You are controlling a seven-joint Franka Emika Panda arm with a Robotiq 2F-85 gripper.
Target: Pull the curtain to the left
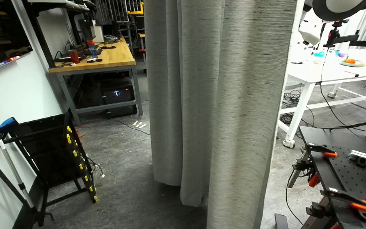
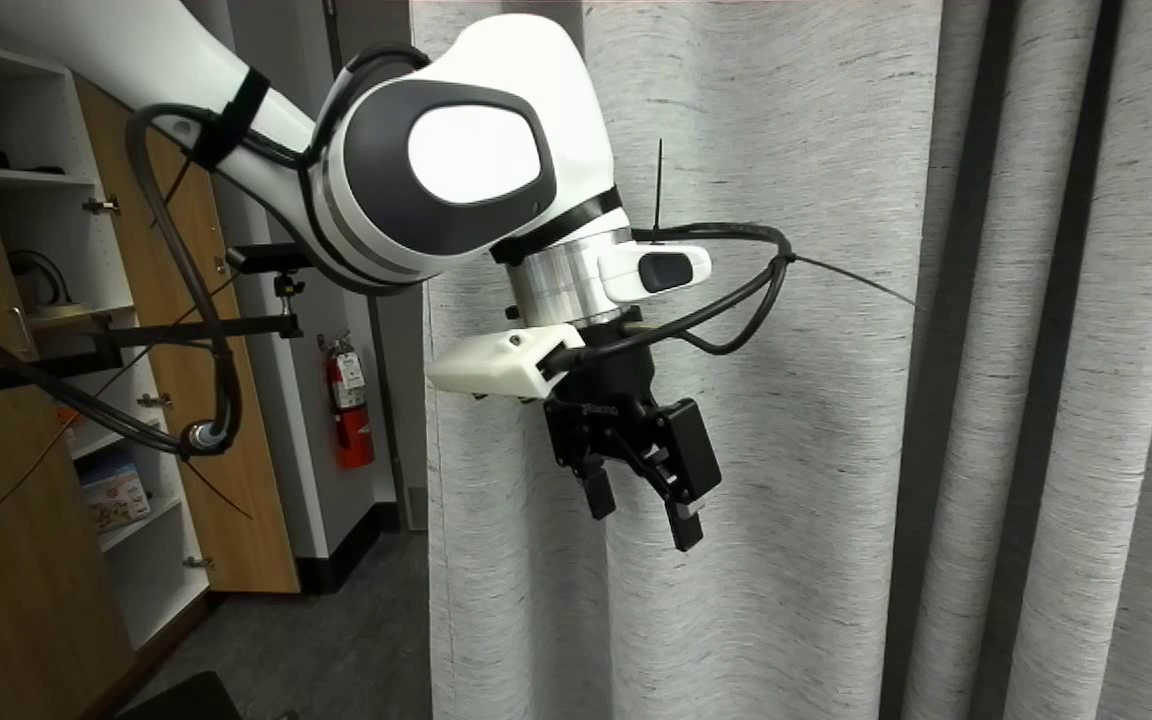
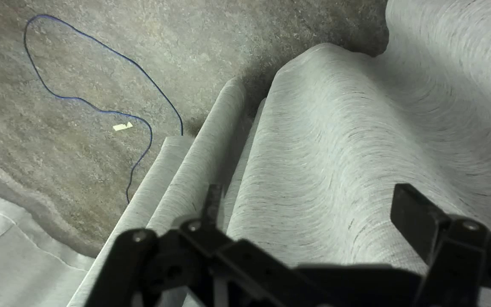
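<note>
On mottled grey floor point(image 1: 122, 190), a wood-topped bench point(image 1: 118, 57) beyond the curtain point(image 1: 222, 105).

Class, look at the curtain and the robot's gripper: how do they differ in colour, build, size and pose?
Colour: the curtain is pale grey with fine streaks; the gripper is black.
Build: the curtain is cloth in deep folds; the gripper has jointed parts.
Size: the curtain is far bigger than the gripper.
Pose: the curtain's folds hang vertically; the gripper tilts, its jaws apart.
Shared: both reach downward.
</note>
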